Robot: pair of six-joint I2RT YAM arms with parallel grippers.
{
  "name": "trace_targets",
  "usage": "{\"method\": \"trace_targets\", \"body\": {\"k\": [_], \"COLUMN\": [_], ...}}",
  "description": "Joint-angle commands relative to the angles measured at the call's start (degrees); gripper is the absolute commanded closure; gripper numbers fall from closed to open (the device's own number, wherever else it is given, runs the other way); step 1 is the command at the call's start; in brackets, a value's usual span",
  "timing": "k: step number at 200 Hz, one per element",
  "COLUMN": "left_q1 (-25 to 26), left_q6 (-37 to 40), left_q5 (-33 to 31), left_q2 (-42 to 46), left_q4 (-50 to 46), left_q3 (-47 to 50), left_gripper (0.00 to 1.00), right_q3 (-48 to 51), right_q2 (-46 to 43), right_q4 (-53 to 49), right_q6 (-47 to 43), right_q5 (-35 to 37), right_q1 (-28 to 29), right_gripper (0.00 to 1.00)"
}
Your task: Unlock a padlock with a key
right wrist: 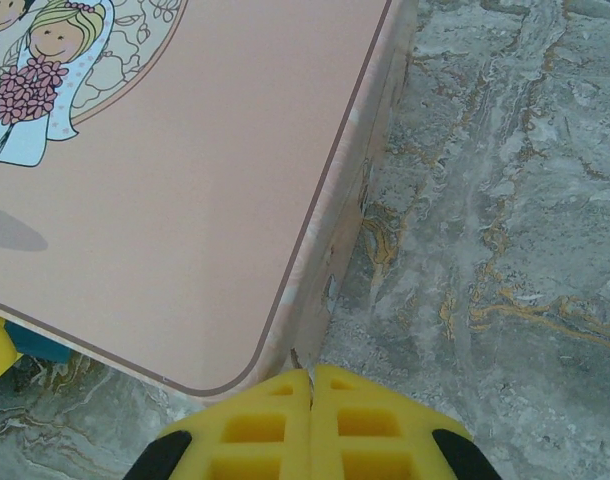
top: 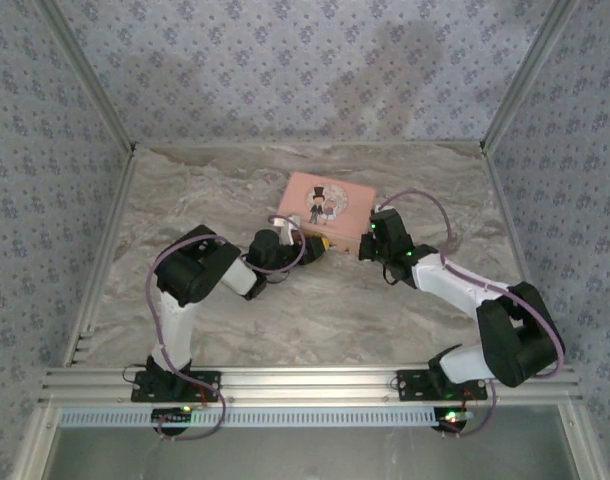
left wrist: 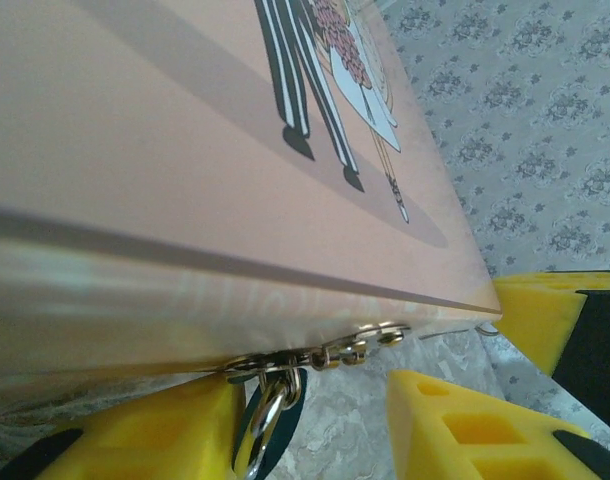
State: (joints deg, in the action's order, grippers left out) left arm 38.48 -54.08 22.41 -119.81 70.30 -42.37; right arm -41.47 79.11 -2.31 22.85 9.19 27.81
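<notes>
Straddling the ring point(left wrist: 270, 410) at 6 o'clock under the box point(left wrist: 185, 150), the left tool point(left wrist: 315, 405) stands half-wide — it may snag and drag the box; right tool point(right wrist: 310, 395) pinched together.

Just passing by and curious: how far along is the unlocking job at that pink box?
Done: both hands are at the pink box. In hand: the left hand, fingers apart, sits at the front clasp, where a metal ring hangs; the right hand, shut, is at a corner. Left: the lid looks closed, so the unlocking remains.
</notes>
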Motion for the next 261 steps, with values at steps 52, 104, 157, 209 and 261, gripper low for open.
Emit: {"method": "trace_targets", "body": {"k": [52, 104, 157, 209, 261], "left_q1": [1.1, -0.6, -3.9, -4.0, -4.1], "left_q6": [-6.0, -5.2, -0.5, 1.2, 0.6], "left_q5": [-0.2, -0.5, -0.5, 5.8, 6.9], "left_q2": [-3.2, -2.9, 1.4, -1.0, -3.1], "left_q4": [-5.5, -3.7, -6.4, -5.5, -5.6], "left_q3": [6.4, 7.1, 8.6, 3.7, 2.6], "left_gripper": [0.56, 0.55, 0.5, 0.51, 0.51], "right_q3": [1.5, 1.7, 1.1, 1.2, 1.2], "right_q2": [-0.5, -0.5, -0.1, 0.4, 0.5], "right_q4": [4.6, 4.4, 4.2, 4.4, 4.4], "right_q6": [-0.5, -0.5, -0.9, -0.9, -1.2], "right_q5": [-3.8, -3.4, -3.2, -2.9, -2.9], "right_q1": [1.3, 1.9, 1.8, 1.8, 1.7], "right_gripper": [1.0, 1.0, 1.0, 1.0, 1.0]}}
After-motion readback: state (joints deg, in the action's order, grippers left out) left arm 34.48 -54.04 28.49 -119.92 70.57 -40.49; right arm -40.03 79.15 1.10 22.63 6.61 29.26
